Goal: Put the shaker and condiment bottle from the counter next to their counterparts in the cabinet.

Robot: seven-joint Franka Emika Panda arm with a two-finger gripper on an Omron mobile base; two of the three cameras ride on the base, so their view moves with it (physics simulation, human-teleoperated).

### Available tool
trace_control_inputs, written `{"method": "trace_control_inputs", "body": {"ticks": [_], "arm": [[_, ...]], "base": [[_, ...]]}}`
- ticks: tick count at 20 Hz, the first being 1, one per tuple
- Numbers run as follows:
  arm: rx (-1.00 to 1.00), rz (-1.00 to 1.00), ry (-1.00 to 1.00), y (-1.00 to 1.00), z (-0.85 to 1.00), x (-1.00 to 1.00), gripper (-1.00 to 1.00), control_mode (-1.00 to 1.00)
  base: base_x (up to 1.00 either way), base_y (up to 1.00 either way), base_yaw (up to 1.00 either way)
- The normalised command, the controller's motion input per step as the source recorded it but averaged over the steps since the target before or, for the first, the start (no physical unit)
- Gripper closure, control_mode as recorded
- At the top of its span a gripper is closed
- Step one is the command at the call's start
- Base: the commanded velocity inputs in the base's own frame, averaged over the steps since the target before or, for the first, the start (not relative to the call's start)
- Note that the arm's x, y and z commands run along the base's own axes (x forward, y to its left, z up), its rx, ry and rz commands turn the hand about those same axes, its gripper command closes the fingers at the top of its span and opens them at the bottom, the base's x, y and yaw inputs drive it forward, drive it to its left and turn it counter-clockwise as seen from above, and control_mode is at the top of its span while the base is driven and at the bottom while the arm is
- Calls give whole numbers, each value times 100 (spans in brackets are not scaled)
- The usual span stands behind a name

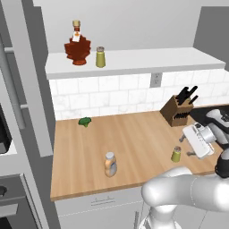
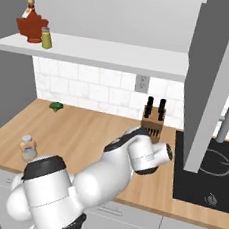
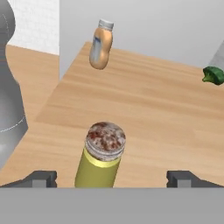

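Note:
The olive-yellow shaker [image 1: 176,154] [image 3: 100,159] stands upright near the counter's [image 1: 134,134] front right. My gripper [image 1: 185,145] [image 3: 113,178] is open, to the right of the shaker and still short of it, neither fingertip touching it. The condiment bottle [image 1: 110,164] [image 2: 28,147] [image 3: 100,43] stands upright near the counter's front edge, well to the left. On the cabinet shelf [image 1: 147,60] [image 2: 118,56] the dark-red maple-leaf bottle [image 1: 77,47] [image 2: 32,26] and the second shaker [image 1: 100,57] [image 2: 46,37] stand side by side at the left end.
A knife block [image 1: 179,107] [image 2: 152,122] stands at the back of the counter, just behind the hand. A small green broccoli [image 1: 84,121] [image 2: 56,106] [image 3: 213,75] lies at the back left. A black cooktop [image 2: 216,168] borders the counter on the right.

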Motion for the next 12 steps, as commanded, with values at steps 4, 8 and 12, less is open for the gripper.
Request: {"method": "trace_control_inputs", "body": {"ticks": [4,8,12], "arm": [[0,0,0,17,-2,-3,-100,-100],[2,0,0,28,-3,-1,-100,-100],[1,0,0,30,-2,-9,-100,-100]], "base": [[0,0,0],[0,0,0],[0,0,0]]}}
